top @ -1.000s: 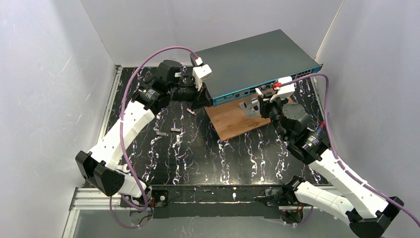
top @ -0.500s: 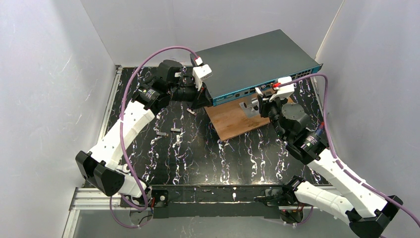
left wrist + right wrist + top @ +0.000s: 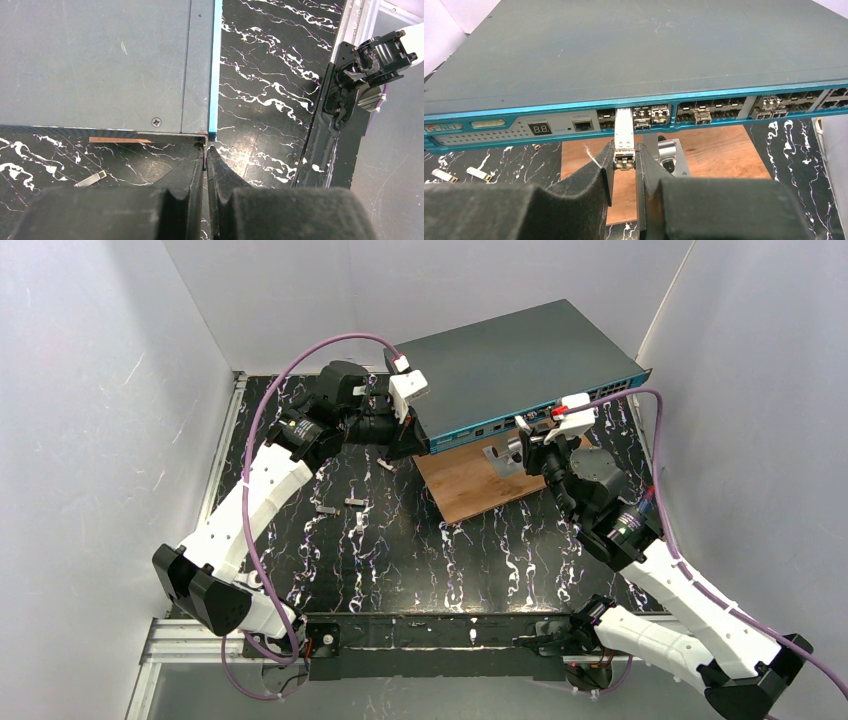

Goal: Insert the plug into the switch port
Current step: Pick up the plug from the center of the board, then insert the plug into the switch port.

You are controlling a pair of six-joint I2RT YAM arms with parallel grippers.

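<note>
The plug [image 3: 623, 131], centre frame in the right wrist view, seems to have its nose just inside 1 socket in the teal strip of the switch [image 3: 634, 45], with most of its body outside, so seating and release remain. The right tool [image 3: 624, 159] is partly closed, pinching the plug's rear; the left tool [image 3: 206, 162] is closed on the thin edge at the switch's corner. Counted: 1 held plug, 1 switch, 1 wooden board [image 3: 719, 150], 2 loose modules [image 3: 479, 173] lower left.
</note>
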